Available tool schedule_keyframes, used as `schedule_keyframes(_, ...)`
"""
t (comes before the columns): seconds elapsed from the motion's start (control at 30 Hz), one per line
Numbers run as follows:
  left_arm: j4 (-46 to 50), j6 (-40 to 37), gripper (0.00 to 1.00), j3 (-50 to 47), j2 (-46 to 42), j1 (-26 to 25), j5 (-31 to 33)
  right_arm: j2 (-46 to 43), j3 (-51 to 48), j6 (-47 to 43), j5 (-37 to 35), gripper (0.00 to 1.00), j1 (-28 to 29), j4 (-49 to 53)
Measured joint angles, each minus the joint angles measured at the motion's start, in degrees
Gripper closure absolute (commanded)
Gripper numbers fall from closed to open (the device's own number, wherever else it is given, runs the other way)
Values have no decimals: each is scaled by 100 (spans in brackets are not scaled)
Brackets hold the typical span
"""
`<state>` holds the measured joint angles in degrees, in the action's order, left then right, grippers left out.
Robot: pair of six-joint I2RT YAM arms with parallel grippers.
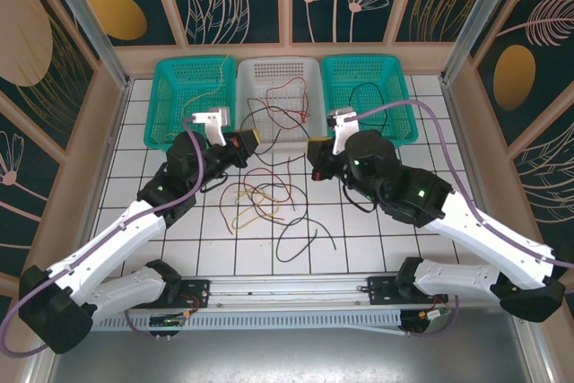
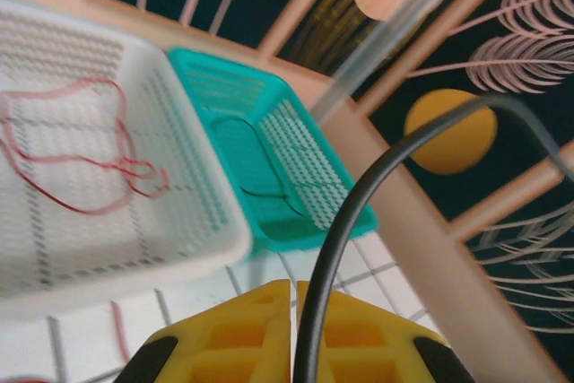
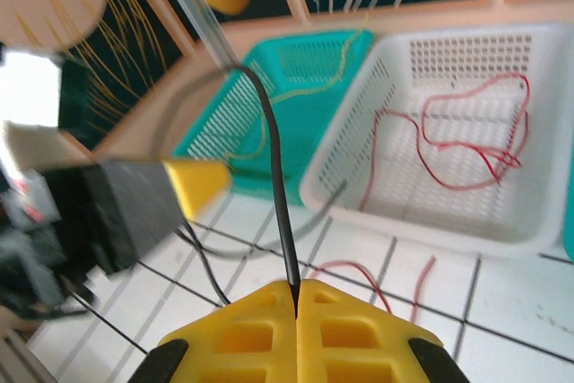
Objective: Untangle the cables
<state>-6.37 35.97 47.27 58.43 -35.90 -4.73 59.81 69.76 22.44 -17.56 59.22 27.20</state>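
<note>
Over the middle of the bench (image 1: pixel 377 230), pinching a black cable (image 3: pixel 276 168) in closed left hand (image 2: pixel 293 286) and closed right hand (image 3: pixel 297 286); beneath, lying tangled, other cables (image 1: pixel 266 193).

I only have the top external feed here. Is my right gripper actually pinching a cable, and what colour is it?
Observer: Yes. In the right wrist view, the right gripper is shut on a black cable, which comes straight up out of the seam between its jaws.
Operator: And the left one?
Observer: In the left wrist view, the left gripper is shut too. A black cable leaves its closed jaws and arches up to the right.
Operator: Same cable in both?
Observer: Probably. In the right wrist view it bends over towards the left gripper, but that stretch is blurred, so I can't confirm it.
</note>
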Motion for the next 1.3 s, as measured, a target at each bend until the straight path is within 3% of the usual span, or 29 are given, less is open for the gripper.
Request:
schedule_keyframes(0.13, 461, -562, 97, 184, -55, 0, 518, 192, 20, -66, -44, 100, 0, 442)
schedule_keyframes(0.2, 684, -800, 93, 216, -55, 0, 660, 236, 28, -116, -63, 100, 0, 595)
schedule_keyframes(0.27, 848, -997, 80, 227, -55, 0, 739, 245, 33, -136, -87, 100, 0, 671)
schedule_keyframes(0.37, 1012, -1193, 51, 225, -55, -4, 776, 275, 90, -162, -186, 100, -9, 741)
schedule_keyframes(0.4, 1036, -1246, 48, 227, -55, -2, 765, 293, 114, -164, -221, 100, -26, 750)
schedule_keyframes(0.6, 1051, -1296, 50, 225, -28, -4, 695, 310, 188, -162, -409, 100, -334, 763)
schedule_keyframes(0.73, 1019, -1097, 42, 190, 24, -4, 688, 310, 358, -151, -496, 100, -734, 774)
schedule_keyframes(1.03, 813, -391, 32, -323, 133, -4, 503, 459, 1145, -122, -173, 100, -2605, 621)
schedule_keyframes(1.3, 535, 258, 29, -767, 153, -4, 223, 1906, 2212, -212, 1106, 97, -4360, 52)
